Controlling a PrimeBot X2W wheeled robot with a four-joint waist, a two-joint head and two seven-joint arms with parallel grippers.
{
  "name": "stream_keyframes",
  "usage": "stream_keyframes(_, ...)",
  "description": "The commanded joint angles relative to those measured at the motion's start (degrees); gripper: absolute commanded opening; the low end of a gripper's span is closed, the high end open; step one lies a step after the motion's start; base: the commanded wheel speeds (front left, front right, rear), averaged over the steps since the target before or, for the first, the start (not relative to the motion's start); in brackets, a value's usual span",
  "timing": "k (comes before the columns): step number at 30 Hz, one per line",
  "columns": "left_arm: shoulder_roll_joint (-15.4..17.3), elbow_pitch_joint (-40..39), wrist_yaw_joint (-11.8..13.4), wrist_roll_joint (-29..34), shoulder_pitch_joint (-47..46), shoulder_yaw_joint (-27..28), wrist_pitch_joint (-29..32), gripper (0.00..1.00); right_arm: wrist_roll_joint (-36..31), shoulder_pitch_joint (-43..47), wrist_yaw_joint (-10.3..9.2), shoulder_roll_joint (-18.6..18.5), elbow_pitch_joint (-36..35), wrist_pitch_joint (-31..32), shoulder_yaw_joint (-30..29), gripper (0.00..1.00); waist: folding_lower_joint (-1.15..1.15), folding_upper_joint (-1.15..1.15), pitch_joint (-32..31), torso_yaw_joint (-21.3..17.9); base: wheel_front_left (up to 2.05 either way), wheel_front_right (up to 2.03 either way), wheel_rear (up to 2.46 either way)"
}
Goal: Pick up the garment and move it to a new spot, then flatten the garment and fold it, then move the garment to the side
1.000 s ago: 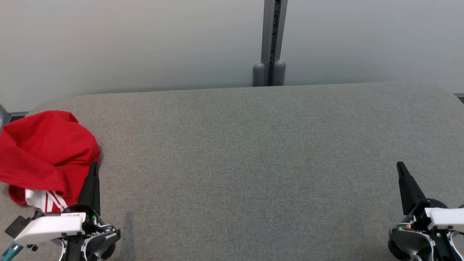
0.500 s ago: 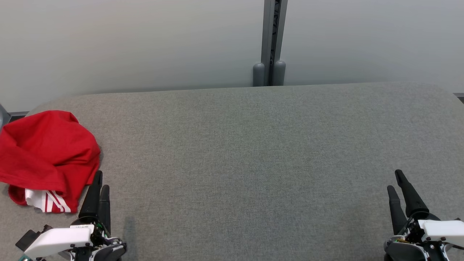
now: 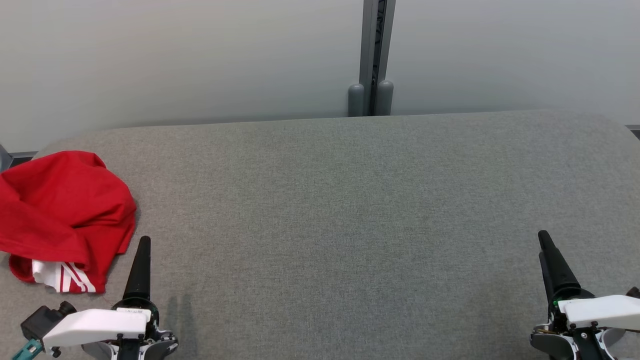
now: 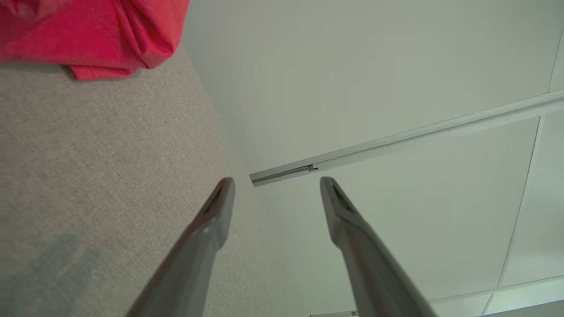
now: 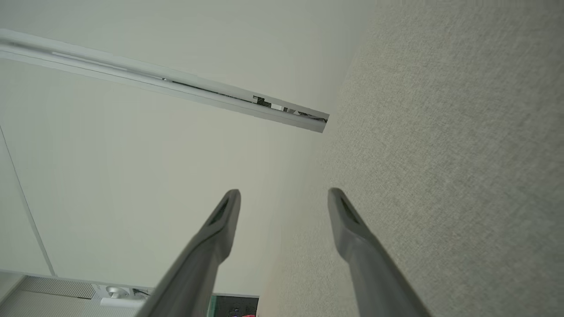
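Our red garment (image 3: 65, 205) lies bunched at the left end of the desk (image 3: 350, 200). Our left gripper (image 3: 143, 243), jaws apart and empty, hovers just beside it; we should pinch a thick upper fold. Our right gripper (image 3: 544, 239) hovers well apart from the garment, its jaws likewise apart.

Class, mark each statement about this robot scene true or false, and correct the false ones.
1. The red garment lies bunched up at the left end of the table. True.
2. The left tool is shut on the garment. False: it is open and empty, beside the garment.
3. The right tool is open and holds nothing. True.
4. The garment is spread flat in the middle of the table. False: it sits in a heap at the left end.
5. White cloth with red stripes shows at the garment's near edge. True.
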Motion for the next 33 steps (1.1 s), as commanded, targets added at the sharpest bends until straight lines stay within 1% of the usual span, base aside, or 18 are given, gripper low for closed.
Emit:
stream_keyframes(1,0.6,-0.6,0.1,3.9,-2.1,-0.4,-0.8,1.0,-3.6,-1.7,0.03,-0.6,-0.6,-0.9,0.0,1.0,0.0,0.0,0.1,0.0,0.0,0.0,0.0)
stream_keyframes(6,0.6,0.1,0.7,10.6,-2.2,-1.3,-2.0,1.0,-10.4,-2.0,0.04,-0.2,0.5,-2.1,-0.2,1.0,0.0,0.0,0.2,-0.1,0.0,0.0,0.0)
stream_keyframes(14,0.7,1.4,1.9,19.2,-2.3,-2.1,-3.8,1.0,-19.5,-2.3,0.05,0.1,1.9,-3.9,-0.2,1.0,0.0,0.0,0.3,-0.1,0.0,0.0,0.0)
stream_keyframes(15,0.7,1.4,1.9,19.2,-2.3,-2.1,-3.8,1.0,-19.5,-2.3,0.05,0.1,1.9,-3.9,-0.2,1.0,0.0,0.0,0.3,-0.1,0.0,0.0,0.0)
stream_keyframes(20,0.8,2.2,2.7,24.0,-2.5,-2.5,-4.9,1.0,-24.0,-2.4,0.05,0.1,3.0,-5.0,-0.2,1.0,0.0,0.0,0.3,-0.2,0.0,0.0,0.0)
stream_keyframes(26,1.1,3.0,4.4,29.7,-2.6,-2.9,-6.1,1.0,-29.0,-2.6,0.06,0.0,3.7,-6.3,0.3,1.0,0.0,0.0,0.3,-0.2,0.0,0.0,0.0)
stream_keyframes(27,1.2,3.4,5.0,31.6,-2.7,-3.2,-6.5,1.0,-30.7,-2.8,0.06,-0.1,4.0,-6.6,0.5,1.0,0.0,0.0,0.4,-0.2,0.0,0.0,0.0)
stream_keyframes(33,1.8,3.1,5.9,36.4,-2.9,-4.1,-7.6,1.0,-34.7,-3.5,0.07,-0.1,4.4,-7.7,1.2,1.0,0.0,0.0,0.4,-0.2,0.0,0.0,0.0)
